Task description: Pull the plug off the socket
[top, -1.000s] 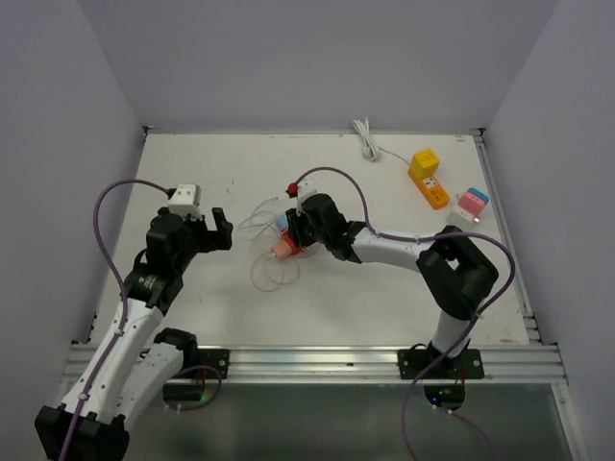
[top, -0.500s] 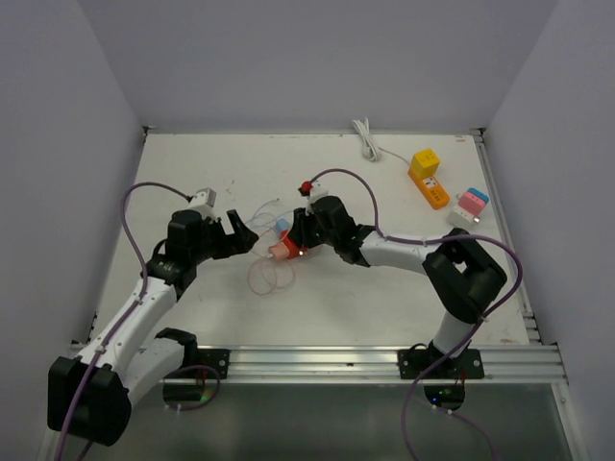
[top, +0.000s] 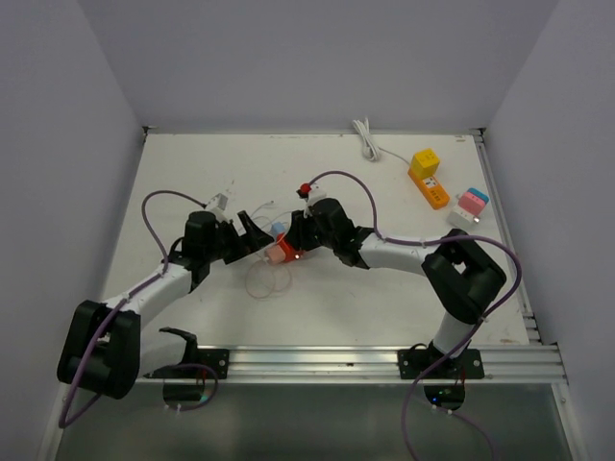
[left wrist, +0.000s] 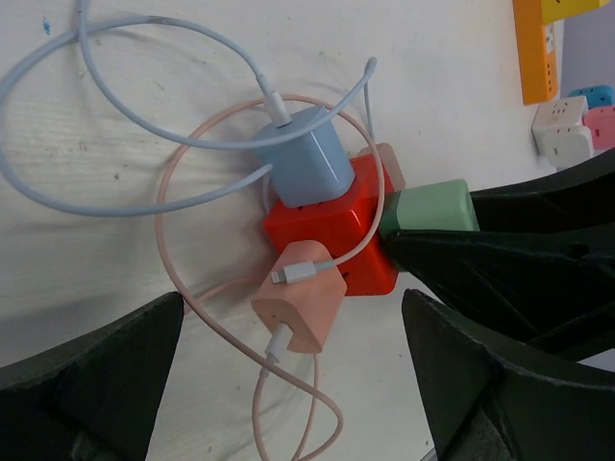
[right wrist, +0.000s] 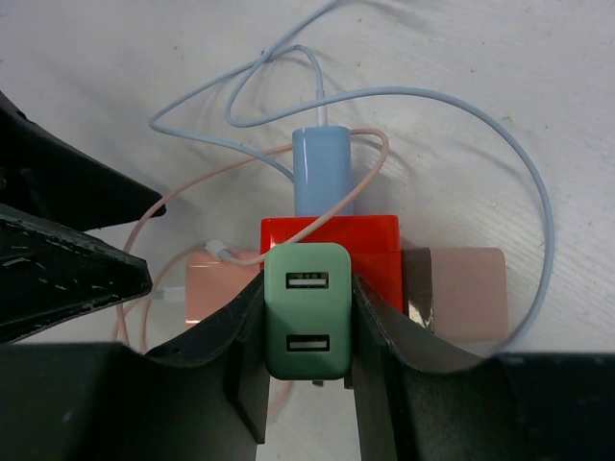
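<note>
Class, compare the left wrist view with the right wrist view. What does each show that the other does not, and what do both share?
Only the left wrist view shows the long orange power strip at the top right, and the small white and pink cube sockets below it. Only the right wrist view shows the two USB ports on the face of the green plastic charger plug, clamped in the right gripper. Both show that green plug, the red cube socket and the pale blue charger plug.
</note>
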`<state>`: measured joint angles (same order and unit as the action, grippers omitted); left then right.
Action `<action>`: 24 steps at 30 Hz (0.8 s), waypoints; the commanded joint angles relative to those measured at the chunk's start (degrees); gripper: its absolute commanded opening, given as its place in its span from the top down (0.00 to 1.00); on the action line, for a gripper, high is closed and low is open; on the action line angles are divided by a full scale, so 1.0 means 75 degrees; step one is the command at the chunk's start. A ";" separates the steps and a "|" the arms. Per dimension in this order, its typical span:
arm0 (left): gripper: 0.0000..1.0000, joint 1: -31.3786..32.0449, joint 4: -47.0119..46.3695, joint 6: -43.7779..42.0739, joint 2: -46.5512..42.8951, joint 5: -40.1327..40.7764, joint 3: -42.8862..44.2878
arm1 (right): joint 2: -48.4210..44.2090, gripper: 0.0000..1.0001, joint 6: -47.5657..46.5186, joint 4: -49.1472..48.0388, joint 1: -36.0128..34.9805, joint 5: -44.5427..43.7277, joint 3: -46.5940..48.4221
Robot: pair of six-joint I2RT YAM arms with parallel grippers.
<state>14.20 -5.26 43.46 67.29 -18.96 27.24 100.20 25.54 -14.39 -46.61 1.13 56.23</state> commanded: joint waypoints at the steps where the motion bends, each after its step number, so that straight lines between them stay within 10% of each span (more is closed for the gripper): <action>1: 0.00 0.0193 -0.1208 0.0638 0.0344 -0.0261 -0.0023 | 0.0057 1.00 0.0298 0.0056 -0.0067 0.0248 -0.0185; 24: 0.26 0.0650 -0.0764 0.0462 0.1985 0.1965 0.1031 | -0.0141 1.00 0.0052 0.0103 -0.0067 0.0354 -0.0301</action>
<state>19.66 -11.29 46.94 80.95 -11.16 32.56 100.20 26.30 -15.53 -46.46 2.31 55.61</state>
